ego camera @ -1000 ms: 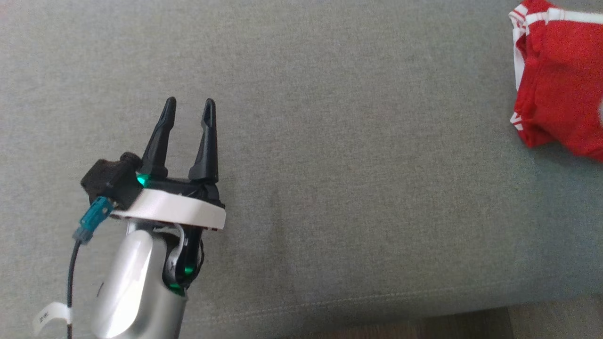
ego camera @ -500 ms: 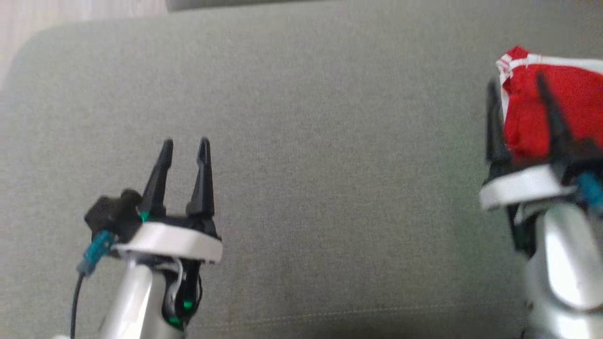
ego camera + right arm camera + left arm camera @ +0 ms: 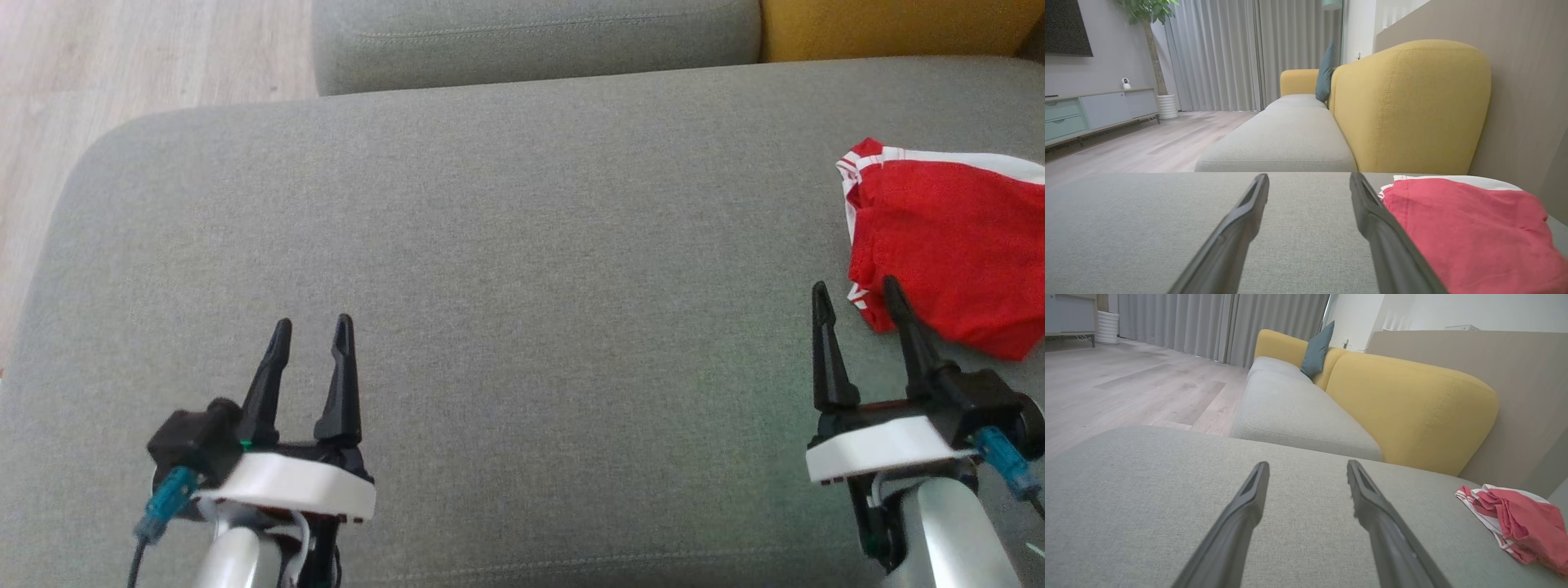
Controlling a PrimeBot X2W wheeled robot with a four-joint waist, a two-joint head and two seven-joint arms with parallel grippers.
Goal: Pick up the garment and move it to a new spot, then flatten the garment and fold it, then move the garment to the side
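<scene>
Your left gripper has its two dark fingers spread wide with nothing between them. It sits over the grey cushion, near the cushion's front edge and toward its left end, fingers pointing toward the cushion's far edge. Your right gripper is just as wide and just as empty, near the front edge toward the cushion's right end and pointing the same way. From the pictures you cannot tell whether either gripper touches the cushion's fabric.

The garment is red with white trim and lies in a loose, partly folded heap on the cushion's right end, back from the front edge. In the head view the tip of your right gripper's right-hand finger overlaps the heap's near left corner. In the right wrist view the red cloth lies just beside that finger and partly behind it. Whether finger and cloth touch cannot be told. The garment is well apart from your left gripper, with the bare middle of the cushion between them.

Past the cushion's far edge you have a second grey seat, and a yellow backrest rises beyond the far right corner. A blue-green pillow leans against that backrest further along. A pale wooden floor runs off the cushion's left side, and grey curtains hang at the far end of the room.
</scene>
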